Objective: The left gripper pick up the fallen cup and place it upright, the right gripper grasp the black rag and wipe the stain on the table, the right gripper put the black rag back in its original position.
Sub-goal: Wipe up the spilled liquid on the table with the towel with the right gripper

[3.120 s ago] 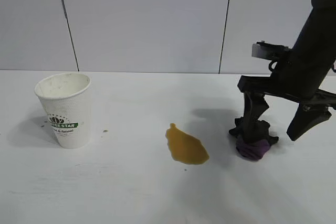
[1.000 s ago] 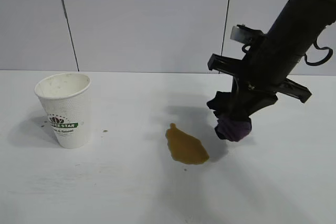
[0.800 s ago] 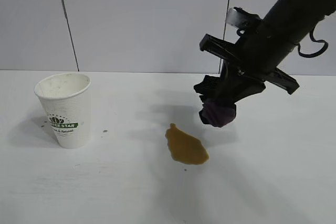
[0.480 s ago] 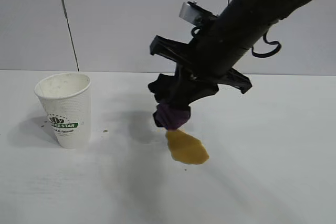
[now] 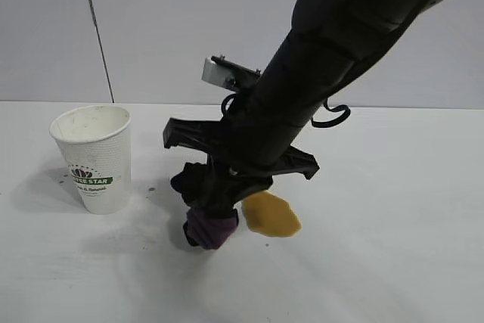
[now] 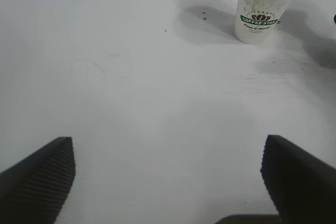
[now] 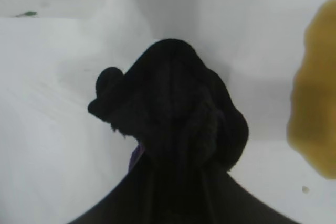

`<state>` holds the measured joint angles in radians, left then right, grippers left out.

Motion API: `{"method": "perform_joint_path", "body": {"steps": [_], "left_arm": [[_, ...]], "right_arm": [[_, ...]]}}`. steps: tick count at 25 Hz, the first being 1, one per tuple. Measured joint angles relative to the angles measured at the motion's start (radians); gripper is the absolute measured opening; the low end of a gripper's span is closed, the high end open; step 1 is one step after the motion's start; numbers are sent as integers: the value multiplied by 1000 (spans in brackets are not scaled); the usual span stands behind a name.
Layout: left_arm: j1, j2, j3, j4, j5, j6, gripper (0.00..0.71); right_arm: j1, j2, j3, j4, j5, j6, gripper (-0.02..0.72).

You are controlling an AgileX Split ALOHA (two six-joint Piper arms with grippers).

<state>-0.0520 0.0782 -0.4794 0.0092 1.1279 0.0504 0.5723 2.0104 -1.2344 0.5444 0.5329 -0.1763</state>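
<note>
The white paper cup (image 5: 94,158) stands upright at the table's left; it also shows in the left wrist view (image 6: 266,4). The amber stain (image 5: 270,214) lies mid-table, partly hidden by the right arm; it shows at the edge of the right wrist view (image 7: 315,108). My right gripper (image 5: 218,200) is shut on the black rag (image 5: 206,217), whose purple patch presses on the table just left of the stain; the rag fills the right wrist view (image 7: 173,114). My left gripper (image 6: 168,169) is open and empty over bare table, far from the cup, out of the exterior view.
The white table (image 5: 393,262) stretches right and forward of the stain. A grey panelled wall (image 5: 197,28) stands behind. Small dark specks (image 5: 151,188) lie beside the cup.
My right arm has swung left and down with the rag, crossing over the stain to touch the table at its left side. The cup and stain have not moved.
</note>
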Motion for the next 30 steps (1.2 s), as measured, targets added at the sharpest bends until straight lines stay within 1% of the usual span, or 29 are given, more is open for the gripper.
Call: {"method": "perform_joint_path", "body": {"steps": [4,6,14,17,20,22,26,30], "left_arm": [[0,0,0,0,0,0,694],[0,0,0,0,0,0,694],[0,0,0,0,0,0,694],[0,0,0,0,0,0,694],[0,0,0,0,0,0,694],[0,0,0,0,0,0,694],[0,0,0,0,0,0,694],[0,0,0,0,0,0,694]], "right_arm": [[0,15,0,-65,3,13,97],[0,15,0,-118,3,32,97],[-1,15,0,-366,7,169,97],[-4,15,-1,-438,12,212,97],[-26,15,-1,-487,23,233,97],[-46,15,-1,-508,27,236,97],[-107,14,-5,-530,57,237,97],[-176,10,-6,-536,116,240,97]]}}
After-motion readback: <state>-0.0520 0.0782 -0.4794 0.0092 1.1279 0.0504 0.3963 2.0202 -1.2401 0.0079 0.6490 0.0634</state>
